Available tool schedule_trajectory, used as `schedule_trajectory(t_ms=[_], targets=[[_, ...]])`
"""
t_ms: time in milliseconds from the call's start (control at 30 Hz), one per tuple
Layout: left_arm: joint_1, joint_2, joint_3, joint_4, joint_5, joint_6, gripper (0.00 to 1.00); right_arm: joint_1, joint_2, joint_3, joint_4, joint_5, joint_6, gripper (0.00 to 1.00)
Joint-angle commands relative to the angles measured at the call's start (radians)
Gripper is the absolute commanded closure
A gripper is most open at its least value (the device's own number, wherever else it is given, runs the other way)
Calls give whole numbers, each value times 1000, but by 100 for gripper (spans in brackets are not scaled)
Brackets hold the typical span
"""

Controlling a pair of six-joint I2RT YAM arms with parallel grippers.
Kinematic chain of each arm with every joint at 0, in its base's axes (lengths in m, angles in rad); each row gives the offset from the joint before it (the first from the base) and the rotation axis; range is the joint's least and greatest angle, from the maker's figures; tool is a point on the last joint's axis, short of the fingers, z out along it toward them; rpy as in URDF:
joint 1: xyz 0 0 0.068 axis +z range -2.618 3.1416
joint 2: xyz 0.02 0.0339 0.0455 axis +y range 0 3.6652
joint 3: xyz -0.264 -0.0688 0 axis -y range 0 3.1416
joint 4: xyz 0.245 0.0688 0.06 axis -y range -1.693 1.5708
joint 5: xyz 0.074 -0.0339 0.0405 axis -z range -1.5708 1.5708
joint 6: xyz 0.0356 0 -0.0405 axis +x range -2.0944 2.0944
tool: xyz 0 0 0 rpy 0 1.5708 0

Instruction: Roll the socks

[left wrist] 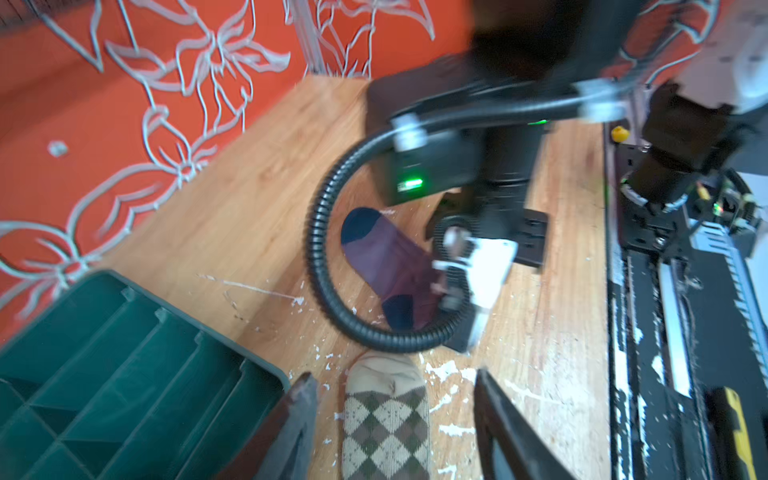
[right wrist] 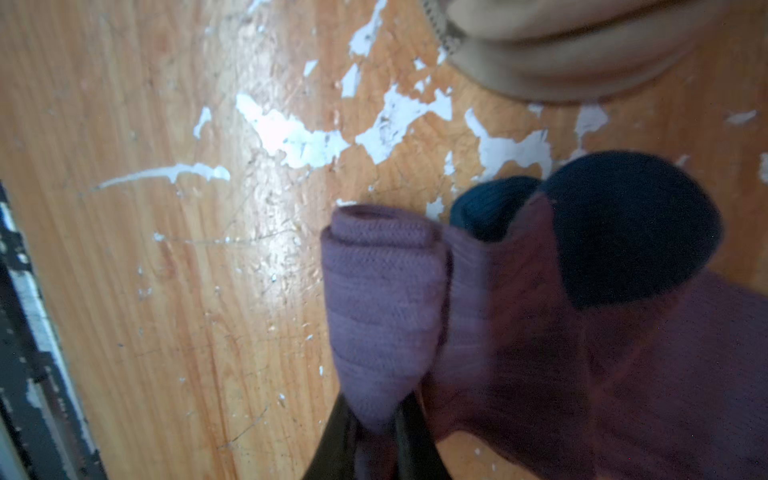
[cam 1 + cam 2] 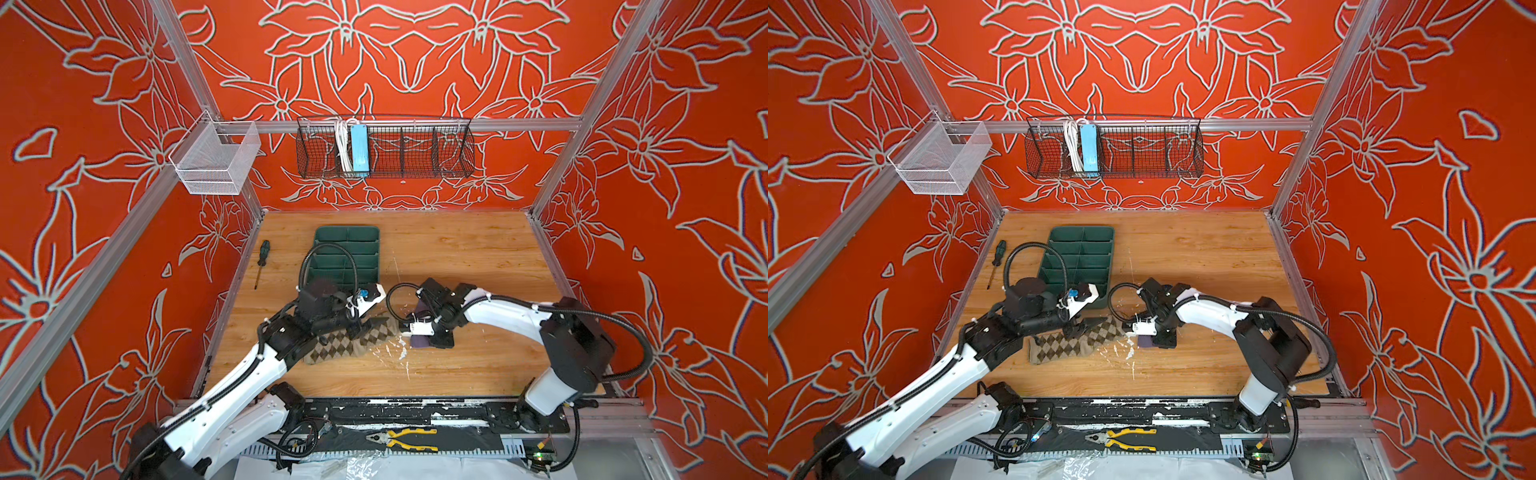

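Right gripper (image 2: 376,409) pinches the rolled end of the purple sock (image 2: 540,353); best to roll toward the toe under tension, layers aligned. Left gripper (image 1: 395,376) stands open over the argyle sock (image 3: 332,345), which lies at 9 o'clock of the purple one on the counter (image 3: 457,257).

The left arm (image 3: 232,399) reaches forward from its base to the middle; the left gripper (image 1: 395,376) is well above the counter, its jaws standing wide apart. The right arm (image 3: 507,316), bent at the elbow, reaches across to the middle, and the right gripper (image 2: 376,419) pinches a fold of the purple sock (image 2: 540,332).
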Motion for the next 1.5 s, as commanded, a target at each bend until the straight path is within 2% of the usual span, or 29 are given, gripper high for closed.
schedule_trajectory(t_ms=[0, 100, 167, 233, 333, 500, 700, 900, 1033, 1100, 1200, 1367, 1467], targets=[[-1, -70, -20, -75, 69, 96, 40, -36, 82, 59, -121, -90, 15, 100], [-47, -68, -16, -137, 53, 171, 40, -62, 134, 98, -120, -115, 14, 100], [-126, -33, -17, -155, -35, 234, 39, -72, 163, 119, -114, -119, 16, 100], [-239, 20, -30, -131, -173, 298, 37, -79, 190, 136, -111, -124, 13, 98], [-371, 124, -64, -16, -320, 372, 35, -87, 217, 150, -114, -130, 3, 95], [-481, 406, -68, 221, -470, 416, 37, -94, 231, 154, -115, -132, -4, 93], [-506, 678, -33, 480, -574, 405, 43, -94, 218, 143, -109, -148, -1, 93], [-505, 835, -19, 573, -646, 395, 54, -95, 197, 133, -108, -159, -2, 93], [-506, 880, -12, 583, -658, 385, 65, -95, 183, 129, -109, -167, -1, 93], [-505, 890, -13, 576, -662, 380, 77, -99, 175, 125, -100, -160, 10, 93], [-504, 894, -16, 551, -677, 365, 88, -111, 140, 109, -71, -159, 36, 92], [-504, 898, -21, 510, -696, 356, 99, -136, 12, 36, 5, -168, 75, 87], [-500, 894, -23, 493, -685, 356, 100, -150, -94, -31, 50, -147, 88, 82]])
